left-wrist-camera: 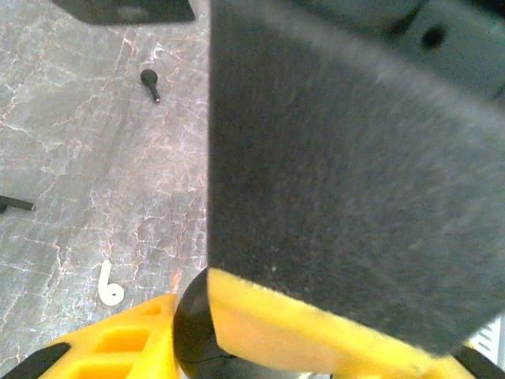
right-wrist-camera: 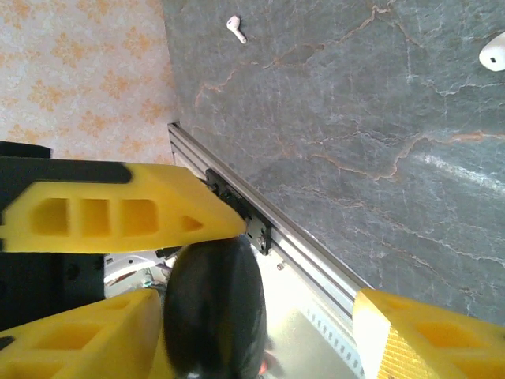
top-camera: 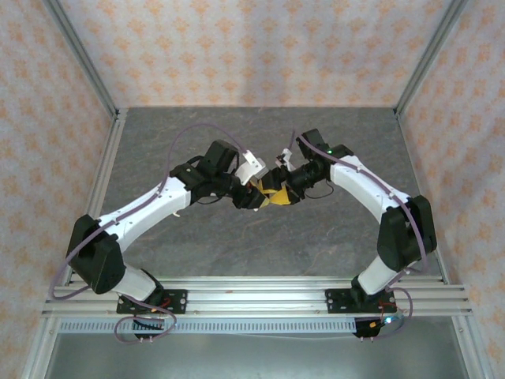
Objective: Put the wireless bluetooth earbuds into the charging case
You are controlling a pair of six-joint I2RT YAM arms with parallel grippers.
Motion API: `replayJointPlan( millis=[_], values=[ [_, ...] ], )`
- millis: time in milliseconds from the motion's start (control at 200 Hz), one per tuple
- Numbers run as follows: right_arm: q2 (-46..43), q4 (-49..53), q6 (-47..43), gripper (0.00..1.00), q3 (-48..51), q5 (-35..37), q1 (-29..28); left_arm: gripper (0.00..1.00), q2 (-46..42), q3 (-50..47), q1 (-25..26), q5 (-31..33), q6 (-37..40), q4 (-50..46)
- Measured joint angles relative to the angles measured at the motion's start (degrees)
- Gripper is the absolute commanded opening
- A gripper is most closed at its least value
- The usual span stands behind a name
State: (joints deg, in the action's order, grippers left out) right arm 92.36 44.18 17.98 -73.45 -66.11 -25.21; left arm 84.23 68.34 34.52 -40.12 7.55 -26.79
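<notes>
Left wrist — left gripper (left-wrist-camera: 207, 317) pinches black charging case (left-wrist-camera: 192, 335).

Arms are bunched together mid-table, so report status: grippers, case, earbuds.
Left gripper shut on black case. Right gripper open at it. White earbud, black earbud loose on table.

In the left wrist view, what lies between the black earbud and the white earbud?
Bare table, in that left wrist view, from black earbud to white earbud.
</notes>
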Motion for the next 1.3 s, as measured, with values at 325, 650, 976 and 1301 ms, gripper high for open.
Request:
replayJointPlan(
  millis=[325, 650, 976, 1301],
  values=[
    [-1.09, -2.47, 1.38, 0.39, 1.81, -1.73, -0.94, 0.27, -0.63, -0.42, 0.63, 0.00, -0.20, -0.57],
    [-2.23, -5.27, 2.40, 0.06, 2.32, -2.54, -2.27, 0.28, -3.13, -1.44, 0.70, 0.63, -1.36, -2.12],
    [-2.86, -8.07, 3.52, 0.00, 2.58, -2.29, -2.93, 0.52, -5.03, -2.75, 0.74, 2.58, -3.61, -1.22],
    [-4.52, -9.70, 4.63, 0.00, 2.05, 3.37, -2.78, 0.70, -7.98, -4.33, 0.66, 6.80, -8.09, 4.00]
  ],
)
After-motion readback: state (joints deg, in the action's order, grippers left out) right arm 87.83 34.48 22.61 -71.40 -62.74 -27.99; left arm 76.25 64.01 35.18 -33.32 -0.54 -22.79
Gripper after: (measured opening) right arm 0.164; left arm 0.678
